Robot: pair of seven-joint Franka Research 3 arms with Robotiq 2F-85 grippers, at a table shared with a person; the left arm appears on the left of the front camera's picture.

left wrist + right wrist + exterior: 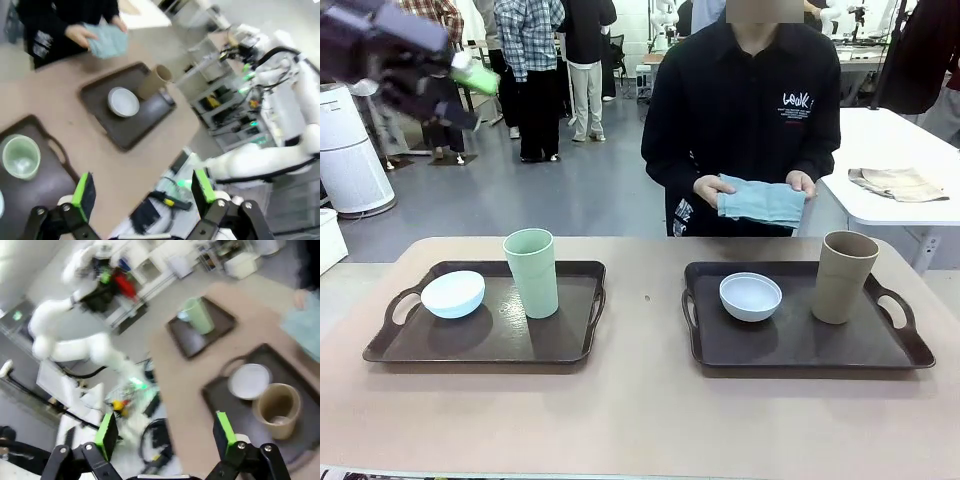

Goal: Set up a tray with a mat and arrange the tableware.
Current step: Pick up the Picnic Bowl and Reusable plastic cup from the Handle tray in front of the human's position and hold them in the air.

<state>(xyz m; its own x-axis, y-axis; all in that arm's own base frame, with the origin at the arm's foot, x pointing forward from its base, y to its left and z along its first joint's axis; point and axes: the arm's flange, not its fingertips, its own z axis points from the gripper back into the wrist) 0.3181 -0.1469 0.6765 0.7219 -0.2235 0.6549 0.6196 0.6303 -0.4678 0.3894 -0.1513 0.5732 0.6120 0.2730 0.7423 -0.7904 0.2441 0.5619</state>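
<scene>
**While the left pincer [144,189] and the right pincer [166,432] hang spread and empty, tableware sits on two trays**

Seen along their own fingers, both pincers stand wide open with nothing between the green pads, each raised well above the tan counter [640,430]. From the front, the left pincer is a blur high at the upper left, well apart from everything on the counter.

Two dark brown trays with handles lie side by side on the counter, apart from each other. On the left tray [415,348] a pale blue bowl [453,293] sits toward the left handle, and a pale green cup [532,272] stands upright near it on its right. On the right tray [790,345] a white-grey bowl [751,296] sits left of the middle, and a tan cup [844,277] stands upright toward the right handle.

Beyond the far edge a person in a black shirt stands facing the counter, holding a folded blue cloth [761,200] in both hands at waist height, above the counter's far side and not touching it. Farther right, a beige cloth [898,183] lies on a white table.
</scene>
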